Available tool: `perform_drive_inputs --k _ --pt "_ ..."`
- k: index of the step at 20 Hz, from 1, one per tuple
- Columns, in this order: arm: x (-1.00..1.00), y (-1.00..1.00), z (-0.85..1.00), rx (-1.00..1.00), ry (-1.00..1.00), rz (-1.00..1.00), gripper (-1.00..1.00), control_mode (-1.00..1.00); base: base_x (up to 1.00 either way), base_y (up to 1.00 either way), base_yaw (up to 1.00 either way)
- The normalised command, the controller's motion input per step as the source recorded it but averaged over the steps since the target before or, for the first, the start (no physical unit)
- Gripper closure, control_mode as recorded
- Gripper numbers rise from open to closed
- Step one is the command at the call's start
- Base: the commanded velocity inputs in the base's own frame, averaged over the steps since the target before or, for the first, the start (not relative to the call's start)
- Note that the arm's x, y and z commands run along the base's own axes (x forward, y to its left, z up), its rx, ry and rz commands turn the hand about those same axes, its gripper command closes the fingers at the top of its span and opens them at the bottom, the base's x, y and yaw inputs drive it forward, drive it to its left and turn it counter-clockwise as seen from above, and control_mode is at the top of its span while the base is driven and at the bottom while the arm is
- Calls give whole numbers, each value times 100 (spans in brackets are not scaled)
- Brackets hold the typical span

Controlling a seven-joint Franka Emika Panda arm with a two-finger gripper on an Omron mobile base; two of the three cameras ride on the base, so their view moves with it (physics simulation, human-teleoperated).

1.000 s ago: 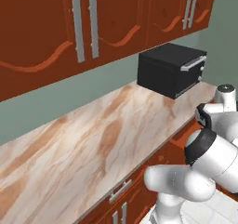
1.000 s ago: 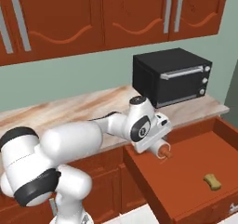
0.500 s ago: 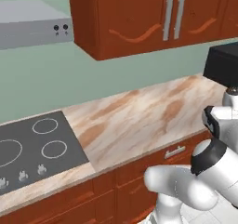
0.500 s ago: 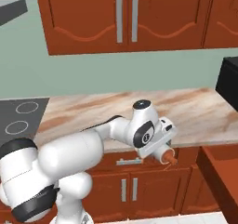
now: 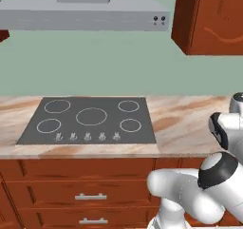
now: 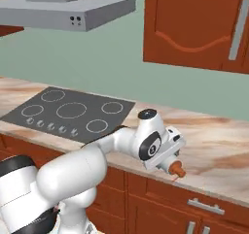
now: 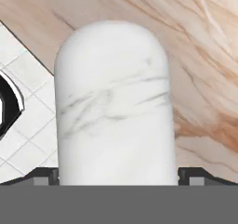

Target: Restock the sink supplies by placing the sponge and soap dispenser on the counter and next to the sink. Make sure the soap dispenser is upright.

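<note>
You have the soap dispenser [image 7: 115, 107] clamped in the gripper [image 6: 168, 158], its orange pump at 4 o'clock. Carry it level over the counter [image 6: 214, 150] and right it before letting go beside the sink.

Green wall [image 5: 118, 62], grey hood [image 5: 85, 14], black cooktop [image 5: 90, 121], reddish cabinets [image 6: 194, 26]; tiled floor [image 7: 21, 121], perhaps.

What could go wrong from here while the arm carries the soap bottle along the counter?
1. The soap bottle lies tilted in the gripper, pump end pointing down and outward, so it may be set down on its side instead of upright.
2. The gripper hangs over the front edge of the counter; a slip would probably send the bottle to the floor.
3. The stove is close; no sink in view.
</note>
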Motion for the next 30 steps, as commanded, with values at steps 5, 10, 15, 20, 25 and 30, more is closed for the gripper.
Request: perform_drive_inputs --k 5,10,15,20,25,30 --pt "0 0 0 0 0 0 100 100 0 54 76" --pt "0 0 0 0 0 0 100 100 0 65 79" --pt "0 0 0 0 0 0 100 100 0 66 80" --pt "0 0 0 0 0 0 100 100 0 63 80" --pt "0 0 0 0 0 0 100 100 0 60 80" --pt "0 0 0 0 0 0 100 100 0 67 78"
